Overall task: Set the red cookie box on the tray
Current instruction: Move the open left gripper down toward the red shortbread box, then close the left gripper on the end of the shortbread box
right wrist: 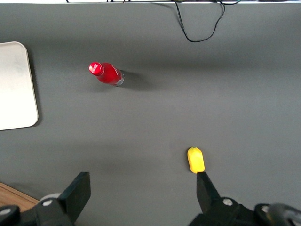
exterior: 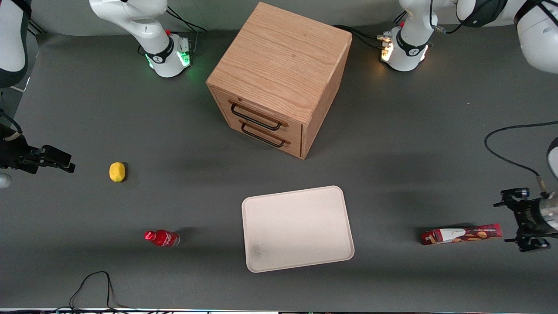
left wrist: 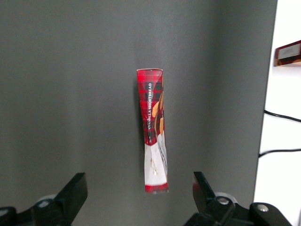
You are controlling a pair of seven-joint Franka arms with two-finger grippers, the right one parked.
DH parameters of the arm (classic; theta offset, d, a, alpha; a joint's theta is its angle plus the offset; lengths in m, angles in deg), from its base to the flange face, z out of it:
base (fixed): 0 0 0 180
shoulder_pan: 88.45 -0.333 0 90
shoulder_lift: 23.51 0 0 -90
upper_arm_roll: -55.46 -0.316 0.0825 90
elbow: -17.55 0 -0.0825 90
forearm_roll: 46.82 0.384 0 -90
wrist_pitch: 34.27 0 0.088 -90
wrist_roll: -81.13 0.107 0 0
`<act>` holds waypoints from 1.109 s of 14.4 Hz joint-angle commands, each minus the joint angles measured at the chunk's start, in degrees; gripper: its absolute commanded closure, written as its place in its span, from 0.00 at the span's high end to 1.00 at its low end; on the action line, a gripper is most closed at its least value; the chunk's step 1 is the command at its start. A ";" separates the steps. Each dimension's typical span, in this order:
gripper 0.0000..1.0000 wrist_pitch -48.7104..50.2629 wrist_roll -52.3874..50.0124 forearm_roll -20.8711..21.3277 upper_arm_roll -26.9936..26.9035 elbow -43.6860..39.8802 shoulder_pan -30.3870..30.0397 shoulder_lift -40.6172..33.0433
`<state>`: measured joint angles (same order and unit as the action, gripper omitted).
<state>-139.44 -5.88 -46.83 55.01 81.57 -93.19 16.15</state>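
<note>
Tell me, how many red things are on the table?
2. The red cookie box lies toward the working arm's end of the table, beside the open tool. The small red bottle stands toward the parked arm's end, nearer the front camera than the lemon.

Glossy red cookie box point(left wrist: 153, 136) on matt grey table point(exterior: 414, 152); wood-grain cabinet point(exterior: 279, 74).

Tray point(exterior: 297, 229) lower centre of the frame on the desk point(exterior: 392, 144), cookie box point(exterior: 461, 234) lower right, gripper point(exterior: 523, 226) at the box's outer end, fingers point(left wrist: 70, 193) spread.
</note>
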 commanded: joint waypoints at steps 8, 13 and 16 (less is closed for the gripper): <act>1.00 -21.55 -0.79 2.21 -0.17 11.65 0.35 3.75; 1.00 -27.36 -0.79 2.29 -0.17 12.09 0.35 7.18; 1.00 -28.07 -0.71 2.56 -0.17 13.06 0.43 7.18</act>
<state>-166.50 -5.87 -45.38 55.02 93.27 -93.16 24.14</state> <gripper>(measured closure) 0.000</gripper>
